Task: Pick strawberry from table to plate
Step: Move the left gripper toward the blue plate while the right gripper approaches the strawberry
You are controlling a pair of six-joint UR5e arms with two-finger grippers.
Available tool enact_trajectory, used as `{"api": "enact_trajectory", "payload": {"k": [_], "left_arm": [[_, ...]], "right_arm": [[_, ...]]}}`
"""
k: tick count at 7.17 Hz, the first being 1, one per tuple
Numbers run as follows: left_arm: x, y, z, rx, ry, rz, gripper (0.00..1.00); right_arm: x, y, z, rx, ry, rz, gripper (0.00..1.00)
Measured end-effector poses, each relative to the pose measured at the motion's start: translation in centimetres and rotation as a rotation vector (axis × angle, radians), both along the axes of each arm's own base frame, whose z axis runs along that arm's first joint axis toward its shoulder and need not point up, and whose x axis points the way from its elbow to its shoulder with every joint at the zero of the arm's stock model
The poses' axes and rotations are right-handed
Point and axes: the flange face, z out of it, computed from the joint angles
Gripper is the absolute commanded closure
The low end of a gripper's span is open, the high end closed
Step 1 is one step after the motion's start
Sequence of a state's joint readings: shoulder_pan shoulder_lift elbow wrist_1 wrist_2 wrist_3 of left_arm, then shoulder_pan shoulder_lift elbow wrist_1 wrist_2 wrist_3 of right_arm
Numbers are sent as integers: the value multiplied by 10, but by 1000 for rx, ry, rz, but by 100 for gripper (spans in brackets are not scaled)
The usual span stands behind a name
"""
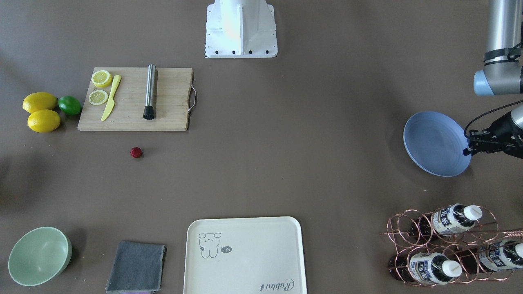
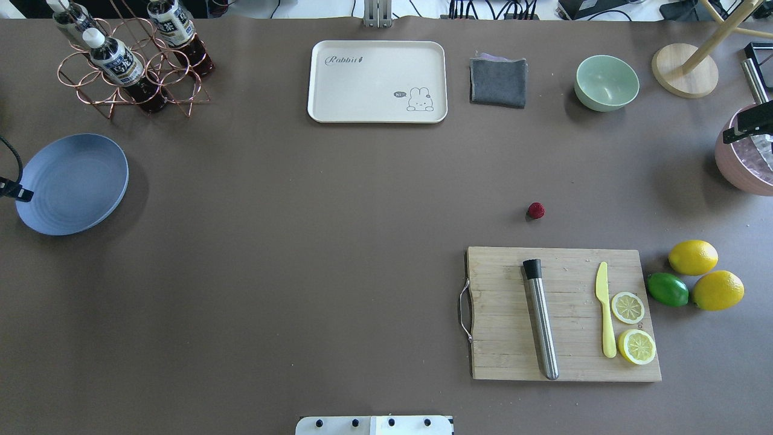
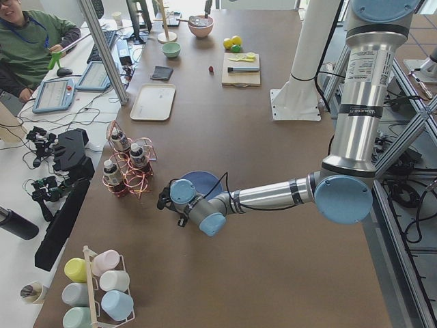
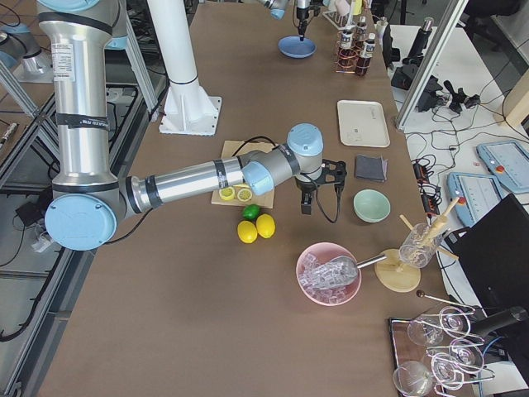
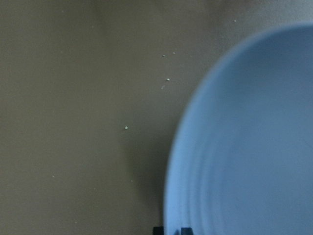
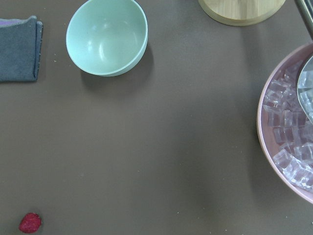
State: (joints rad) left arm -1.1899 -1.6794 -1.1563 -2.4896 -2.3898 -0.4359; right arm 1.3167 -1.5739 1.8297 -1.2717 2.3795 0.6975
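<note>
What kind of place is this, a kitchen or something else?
Probably a robotics lab, not a kitchen: two robot arms at the table, a side desk with tablets, and props like the cutting board.

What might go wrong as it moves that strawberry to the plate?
The strawberry is tiny and roundish, so it may roll away or slip from a grip. The plate sits far across the table, a long carry with time to drop it. The left gripper grips the plate's rim and might tilt it.
</note>
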Motion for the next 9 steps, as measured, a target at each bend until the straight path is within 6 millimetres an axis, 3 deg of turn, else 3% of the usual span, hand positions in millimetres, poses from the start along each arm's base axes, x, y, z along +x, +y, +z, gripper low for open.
{"api": "enact_trajectory", "payload": {"k": [2,4,5,6,7,9], "left_arm": [[-2,-16,-27,-55,71,1,100],[-2,-43,-96,-95,138,2,100],[4,-47,-137,-126,172,-24,100],[21,-43,-178,-167,206,-47,100],[52,-32,-216,-203,223,-61,100],[133,-2,-282,-244,231,-105,100]], "right_arm": [[-1,-2,-4,9,-2,-2,0],[-8,-7,-11,27,3,-10,0],[-16,-12,-16,39,11,-15,0],[-23,-16,-22,50,15,-20,0],[-33,-19,-28,56,17,-29,0],[-81,-29,-50,47,33,-24,0]]}}
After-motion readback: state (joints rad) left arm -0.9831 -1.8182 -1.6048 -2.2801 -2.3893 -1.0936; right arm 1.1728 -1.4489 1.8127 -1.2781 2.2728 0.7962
